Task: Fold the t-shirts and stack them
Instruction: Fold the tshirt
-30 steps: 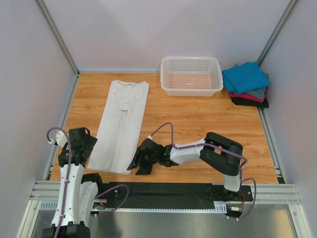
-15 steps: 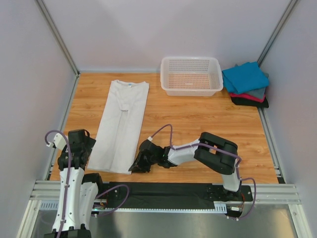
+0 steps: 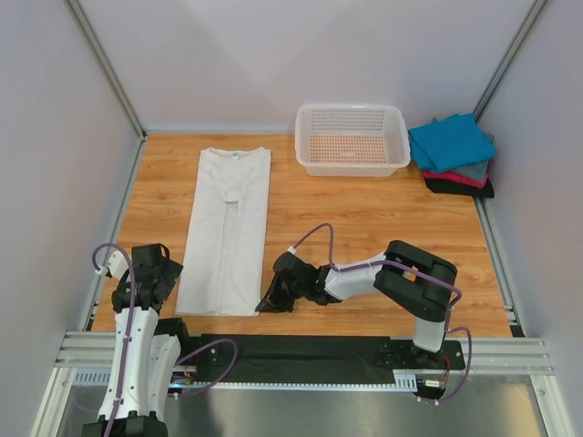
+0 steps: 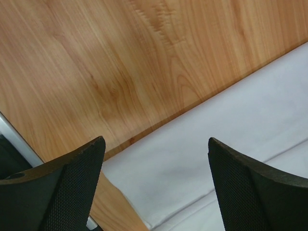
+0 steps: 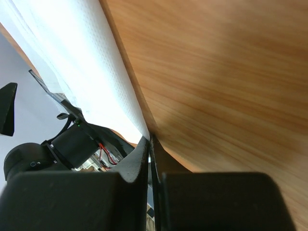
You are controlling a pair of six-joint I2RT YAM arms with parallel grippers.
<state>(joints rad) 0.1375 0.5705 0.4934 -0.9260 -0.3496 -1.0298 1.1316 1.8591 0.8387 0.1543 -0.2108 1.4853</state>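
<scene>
A long white t-shirt lies flat on the left half of the wooden table, its blue neck label at the far end. My right gripper lies low at the shirt's near right corner, shut on the edge of the cloth. In the right wrist view the white cloth runs straight into the closed tips of the right gripper. My left gripper hovers by the near left corner. In the left wrist view the left gripper is open above the shirt's corner, holding nothing. Folded t-shirts, teal on top, are stacked at the far right.
A white mesh basket stands at the back, right of centre, beside the folded stack. Bare wood spreads between the shirt and the right wall. Metal rails edge the table at the sides and at the front.
My right gripper has shut on the shirt's near right corner and moved right, dragging the hem so the shirt lies straighter. The left arm shifted only slightly.
</scene>
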